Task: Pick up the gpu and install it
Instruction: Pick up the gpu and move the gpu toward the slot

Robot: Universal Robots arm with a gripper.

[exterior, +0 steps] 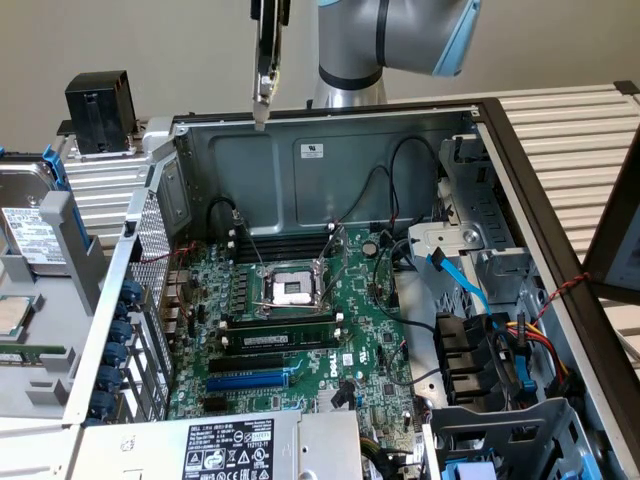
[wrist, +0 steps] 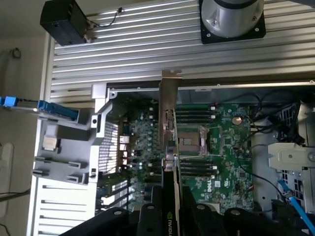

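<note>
gpu [exterior: 267, 55] is airborne, clamped in the gripper [wrist: 170, 220]. Not seated.

Wrist view gives the grip. Black fingers [wrist: 149, 216] pinch the shroud end from both sides, with the card edge-on between them and a green logo on the shroud edge. The metal bracket [wrist: 167, 108] is the end farthest from the gripper and runs straight out from it. Seen down that line, the card crosses the motherboard [wrist: 231, 147] just beside the CPU socket [wrist: 191, 142], on the socket's rear-port side.

Exterior view gives the height. The card hangs upright, bracket end down, well above the motherboard with no contact. In the picture the bracket tip lines up with the far rim of the case [exterior: 330, 160], to the exterior view's left of the CPU socket. Fore-aft position over the motherboard: can't tell from this angle. The arm [exterior: 390, 30] sits past the motherboard's far edge, behind the case wall.

On the motherboard, a RAM stick [exterior: 285, 340] lies just on the near side of the socket. The blue slot [exterior: 247, 378] is one step further, toward the power supply [exterior: 230, 450]. The gpu is well apart from both.

Off the motherboard, a blue cable [exterior: 460, 285] runs on the exterior view's right, by the drive cage. A black box [exterior: 98, 98] stands on the slatted table [wrist: 147, 49] past the case's far corner, on the exterior view's left.
</note>
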